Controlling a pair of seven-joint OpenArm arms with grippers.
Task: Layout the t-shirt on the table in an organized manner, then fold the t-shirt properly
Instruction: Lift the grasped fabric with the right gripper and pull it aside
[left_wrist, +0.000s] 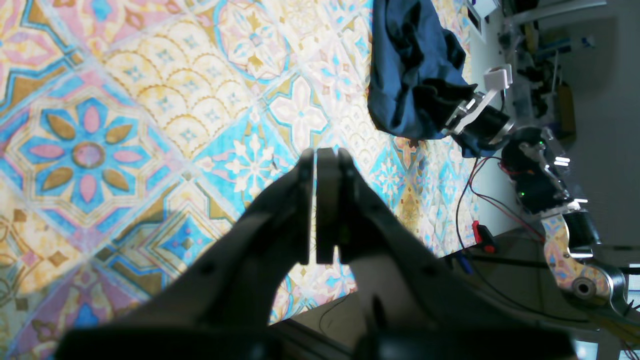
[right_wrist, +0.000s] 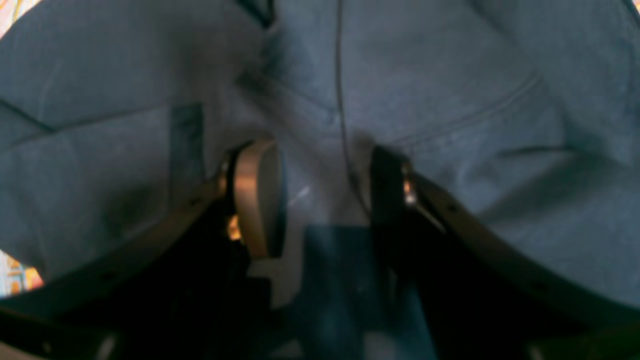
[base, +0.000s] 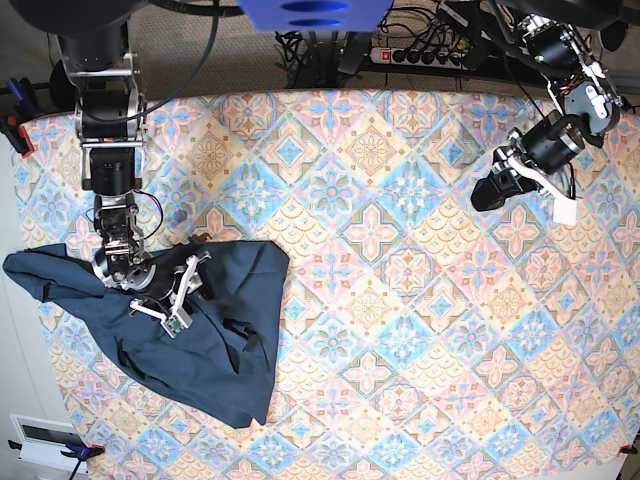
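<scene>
Closest to the right wrist camera, the right gripper is seen with its jaws partly open just above the t-shirt; folds of dark cloth lie under and between the fingers, but nothing is clamped. In the base view the t-shirt is heaped in a crumpled, uneven shape near one edge of the table, with one part trailing out toward that edge. The left gripper is held closed and empty over bare patterned cloth, well apart from the shirt. The fabric is judged soft, light and limp, likely to sag and bunch when lifted. A hold is best taken on a seamed edge, such as the hem or a shoulder, so that a single layer is drawn out flat.
</scene>
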